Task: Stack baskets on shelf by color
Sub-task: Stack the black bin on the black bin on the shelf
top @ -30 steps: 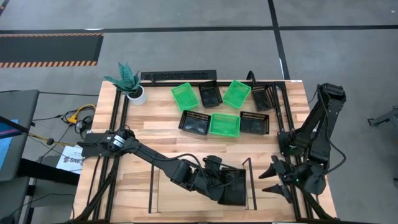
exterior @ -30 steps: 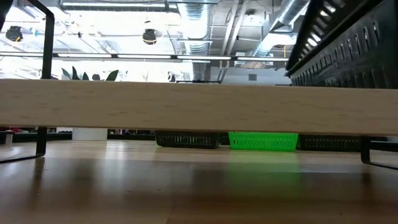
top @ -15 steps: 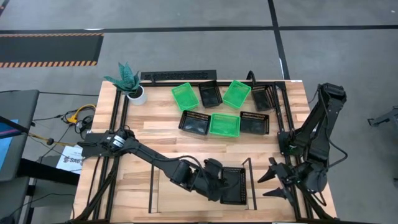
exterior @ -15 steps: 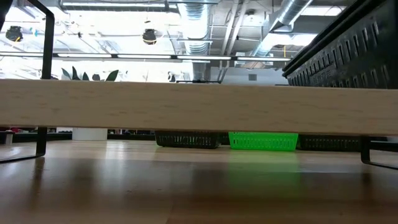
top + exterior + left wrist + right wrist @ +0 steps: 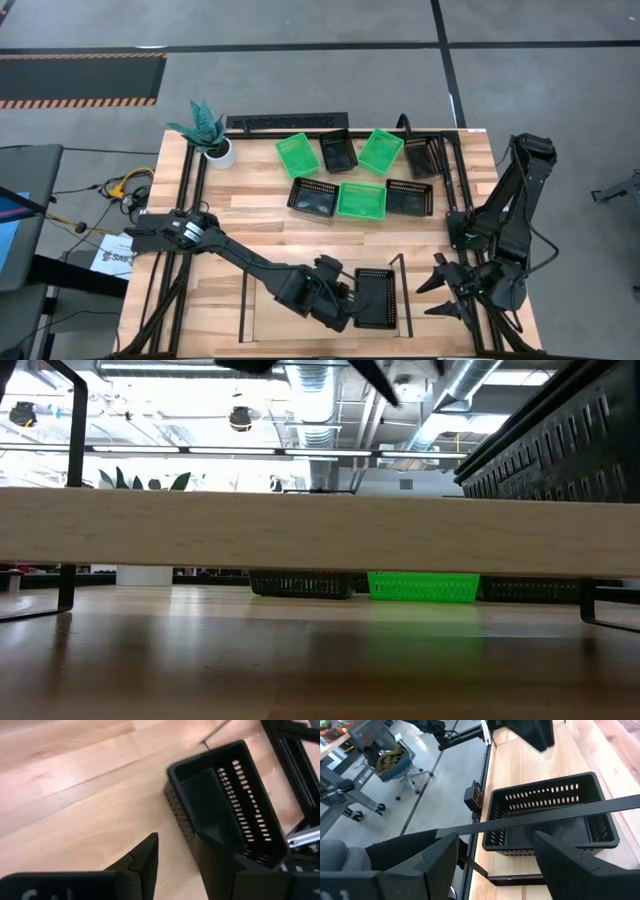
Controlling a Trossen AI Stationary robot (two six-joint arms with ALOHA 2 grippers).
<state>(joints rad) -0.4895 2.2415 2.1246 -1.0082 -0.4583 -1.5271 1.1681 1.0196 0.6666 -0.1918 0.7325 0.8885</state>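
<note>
Black mesh-walled basket (image 5: 374, 298) on pale wooden shelf board (image 5: 268, 300), left gripper (image 5: 343, 300) fingers apart and empty beside it

One black basket (image 5: 374, 298) sat upright on the shelf (image 5: 270, 318), lower centre. Three green baskets (image 5: 361, 200) and four black baskets (image 5: 312, 196) clustered upper centre.

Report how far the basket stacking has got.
Done: one black mesh plastic basket sits at the right end of the wooden-board, wire-framed shelf. In hand: nothing; the left gripper is drawing away from that basket. Left: four black baskets and three bright green baskets lie loose across the table; nothing is stacked yet. The right gripper waits open at the table's right edge.
</note>
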